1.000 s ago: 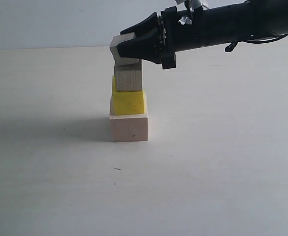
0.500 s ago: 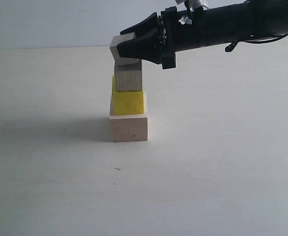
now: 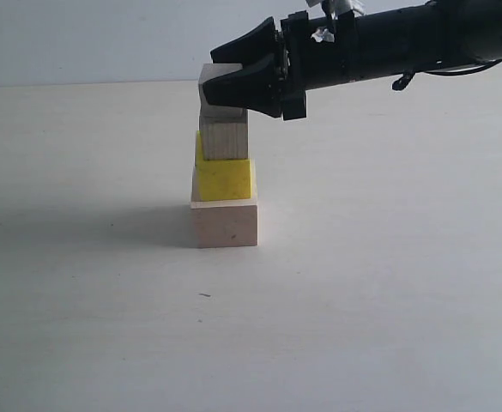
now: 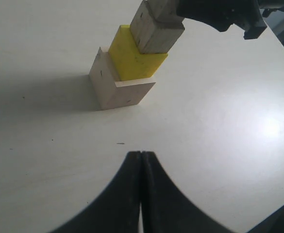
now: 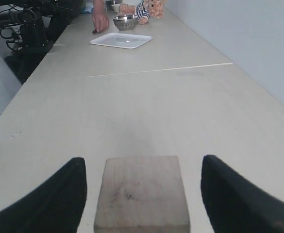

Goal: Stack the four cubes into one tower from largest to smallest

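Observation:
The tower stands mid-table: a large pale wooden cube (image 3: pixel 225 225), a yellow cube (image 3: pixel 225 178), a small wooden cube (image 3: pixel 223 137), and on top a second small wooden cube (image 3: pixel 218 109) lying level. My right gripper (image 3: pixel 209 70) reaches in from the right at the top cube's height. In the right wrist view the right gripper (image 5: pixel 142 162) is open, with a gap between each finger and the top cube (image 5: pixel 142 194). My left gripper (image 4: pixel 142 153) is shut on nothing, well above the table in front of the large cube (image 4: pixel 125 92).
Far down the long table lie a white tray (image 5: pixel 121 40), a metal bowl (image 5: pixel 125 22) and a plush toy (image 5: pixel 149 8), with a person's hand (image 5: pixel 100 19) beside them. A wall runs along one side of the table.
The top small cube was tilted in the right gripper's hold; now it sits level on the stack. The right jaws have spread apart and let go of it. The left gripper has not moved.

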Robot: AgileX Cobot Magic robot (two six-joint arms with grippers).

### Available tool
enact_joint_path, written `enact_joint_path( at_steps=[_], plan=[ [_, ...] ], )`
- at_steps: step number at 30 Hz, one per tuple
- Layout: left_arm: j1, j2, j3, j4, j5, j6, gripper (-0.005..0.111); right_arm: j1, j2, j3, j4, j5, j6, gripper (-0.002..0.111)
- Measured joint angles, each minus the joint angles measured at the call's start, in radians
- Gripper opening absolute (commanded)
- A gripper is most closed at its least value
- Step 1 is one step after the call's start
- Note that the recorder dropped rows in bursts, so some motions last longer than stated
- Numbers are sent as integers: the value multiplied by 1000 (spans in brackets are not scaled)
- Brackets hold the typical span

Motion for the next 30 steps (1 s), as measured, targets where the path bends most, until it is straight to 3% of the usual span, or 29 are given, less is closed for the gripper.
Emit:
enact_joint_path(
  at_steps=[13, 17, 23, 26, 30],
  plan=[
    [0, 0, 0, -2, 0, 0, 0, -31, -135, 0, -2, -59, 172, 62],
    [0, 0, 0, -2, 0, 0, 0, -69, -215, 0, -2, -119, 269, 46],
    [0, 0, 0, -6, 0, 17, 0, -109, -351, 0, -76, -192, 368, 3],
    [0, 0, 0, -6, 0, 48, 0, -111, -416, 0, -173, -229, 442, 0],
    [0, 0, 0, 8, -11, 59, 0, -111, -477, 0, -305, -387, 707, 0]
  ],
)
